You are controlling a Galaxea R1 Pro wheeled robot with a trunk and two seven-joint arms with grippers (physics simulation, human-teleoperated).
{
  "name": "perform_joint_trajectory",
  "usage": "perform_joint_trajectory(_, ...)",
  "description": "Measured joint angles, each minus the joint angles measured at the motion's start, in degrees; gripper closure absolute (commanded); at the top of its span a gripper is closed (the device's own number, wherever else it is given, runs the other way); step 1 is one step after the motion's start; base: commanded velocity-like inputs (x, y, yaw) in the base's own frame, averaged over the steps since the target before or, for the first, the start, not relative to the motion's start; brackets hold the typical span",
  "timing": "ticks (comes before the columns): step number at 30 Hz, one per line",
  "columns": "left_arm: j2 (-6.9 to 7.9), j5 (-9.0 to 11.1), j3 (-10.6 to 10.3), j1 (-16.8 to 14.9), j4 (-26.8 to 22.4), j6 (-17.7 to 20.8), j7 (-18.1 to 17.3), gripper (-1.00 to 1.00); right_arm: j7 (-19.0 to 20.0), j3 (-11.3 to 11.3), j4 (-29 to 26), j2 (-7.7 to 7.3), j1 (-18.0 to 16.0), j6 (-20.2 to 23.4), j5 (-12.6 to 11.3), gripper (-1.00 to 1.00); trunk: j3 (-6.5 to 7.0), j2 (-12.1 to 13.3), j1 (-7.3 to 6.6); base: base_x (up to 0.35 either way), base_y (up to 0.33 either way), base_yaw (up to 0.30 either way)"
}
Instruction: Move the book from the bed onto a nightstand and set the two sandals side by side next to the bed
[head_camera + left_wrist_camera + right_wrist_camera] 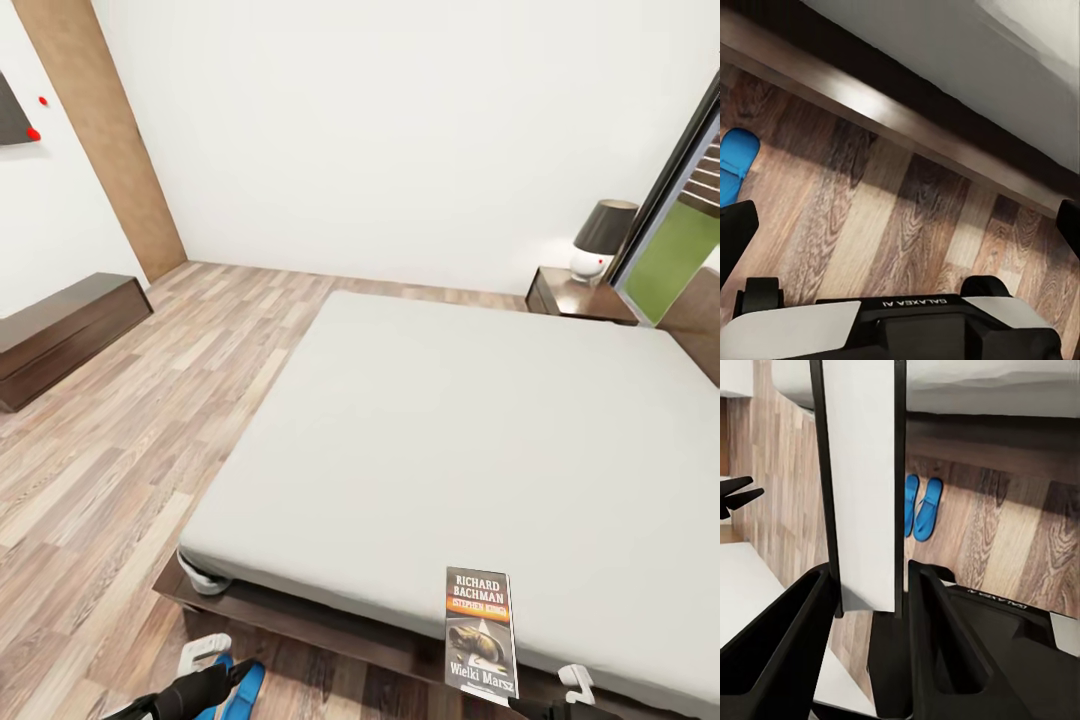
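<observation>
The book [480, 635], a dark paperback with an orange band, stands upright over the near edge of the bed [480, 430]. My right gripper [870, 577] is shut on its lower end, and the book [862, 472] rises between the fingers. Two blue sandals [922, 506] lie side by side on the floor by the bed frame, one partly hidden behind the book. One sandal [240, 692] shows under my left arm at the bed's near corner. My left gripper [900, 225] hangs open over the floor beside the bed frame [870, 105], with a sandal [735, 161] off to one side.
A dark nightstand [575, 297] with a lamp [600, 240] stands at the bed's far right corner, by the window. A long low dark bench [60, 335] runs along the left wall. Wood-plank floor [150, 420] lies open left of the bed.
</observation>
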Motion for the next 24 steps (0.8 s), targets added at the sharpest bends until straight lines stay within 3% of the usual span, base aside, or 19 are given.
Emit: perform_joint_trajectory(24, 0.0, 0.0, 0.0, 0.09, 0.0, 0.0, 0.16, -1.0, -0.15, 0.0, 0.01, 0.0, 0.0, 0.0, 0.0, 1.0, 2.22, 0.0, 0.0, 0.0, 0.0, 0.0)
